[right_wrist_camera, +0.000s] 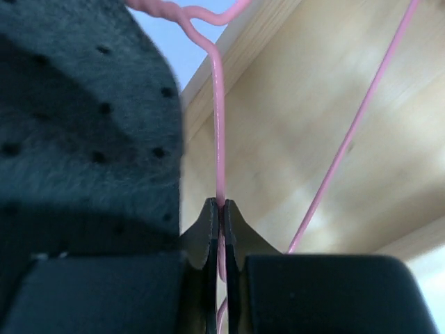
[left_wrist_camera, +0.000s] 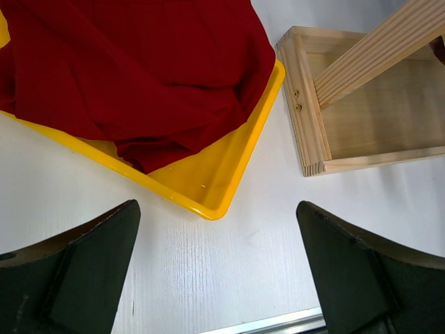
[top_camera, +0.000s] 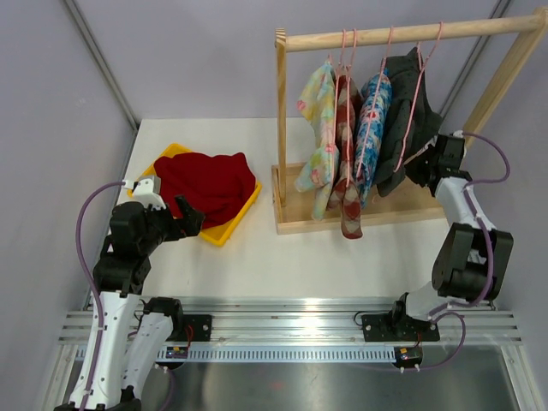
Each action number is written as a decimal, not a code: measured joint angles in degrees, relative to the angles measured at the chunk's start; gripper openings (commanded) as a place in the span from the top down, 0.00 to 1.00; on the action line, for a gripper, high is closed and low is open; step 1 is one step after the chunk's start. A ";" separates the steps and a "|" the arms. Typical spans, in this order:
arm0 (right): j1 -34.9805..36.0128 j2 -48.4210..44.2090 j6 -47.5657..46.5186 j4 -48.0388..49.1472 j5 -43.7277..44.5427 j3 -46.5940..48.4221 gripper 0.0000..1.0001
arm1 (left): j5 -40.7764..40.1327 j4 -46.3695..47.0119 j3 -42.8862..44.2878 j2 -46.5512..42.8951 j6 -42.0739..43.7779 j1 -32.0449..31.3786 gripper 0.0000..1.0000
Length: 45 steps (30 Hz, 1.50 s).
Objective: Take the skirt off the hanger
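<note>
Dark skirt [top_camera: 394, 145] hangs vertically (hanger [right_wrist_camera: 220, 125] pinched)

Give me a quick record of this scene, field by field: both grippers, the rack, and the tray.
left gripper: open, empty, above the table by the yellow tray's corner
right gripper: shut on the pink hanger wire
pink hanger: hooked on the wooden rack, dark garment on it
rest of rack: three patterned garments hanging
yellow tray: holds a red cloth
</note>
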 measured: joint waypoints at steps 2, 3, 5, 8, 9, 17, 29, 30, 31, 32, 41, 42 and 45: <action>-0.02 -6.21 0.17 3.23 -2.84 -6.49 1.00 | 0.00 0.00 0.00 0.00 0.02 0.00 0.01; -0.02 -10.16 0.55 4.72 -4.07 -9.75 1.00 | 0.00 0.00 0.00 0.00 0.02 0.00 0.01; -0.02 -19.15 1.51 5.68 -5.75 -14.47 1.00 | 0.00 0.00 0.00 0.00 0.02 0.00 0.01; -0.02 -30.47 2.67 5.84 -5.95 -16.92 1.00 | 0.00 0.00 0.00 0.00 0.04 0.00 0.01; -0.02 -33.31 2.97 5.92 -5.51 -16.81 1.00 | 0.00 0.00 0.00 0.00 0.04 0.00 0.01; -0.04 -35.58 4.00 6.91 -5.51 -11.30 1.00 | 0.00 0.02 0.00 0.00 0.04 0.00 0.01; 0.55 -56.17 6.16 7.93 -16.83 -13.11 1.00 | 0.00 0.02 0.00 0.02 0.04 0.00 0.01; 0.92 -58.18 5.73 7.10 -17.51 -12.55 1.00 | 0.00 0.02 0.00 0.04 0.04 0.00 0.01; 1.20 -59.78 4.92 5.84 -17.64 -11.58 1.00 | 0.00 0.02 0.00 0.07 0.04 0.00 0.01; 1.33 -60.65 4.44 4.72 -17.64 -10.69 1.00 | 0.00 0.02 0.00 0.13 0.04 0.00 0.01; 1.90 -65.22 3.15 1.09 -14.97 -5.38 1.00 | 0.00 0.02 -0.02 0.79 0.04 0.00 0.01; 1.90 -64.81 3.50 1.25 -14.97 -4.50 1.00 | 0.00 0.02 -0.02 0.79 0.04 0.00 0.01; 1.90 -61.83 4.94 3.15 -15.19 -1.49 1.00 | 0.00 0.02 -0.02 0.81 0.04 0.00 0.01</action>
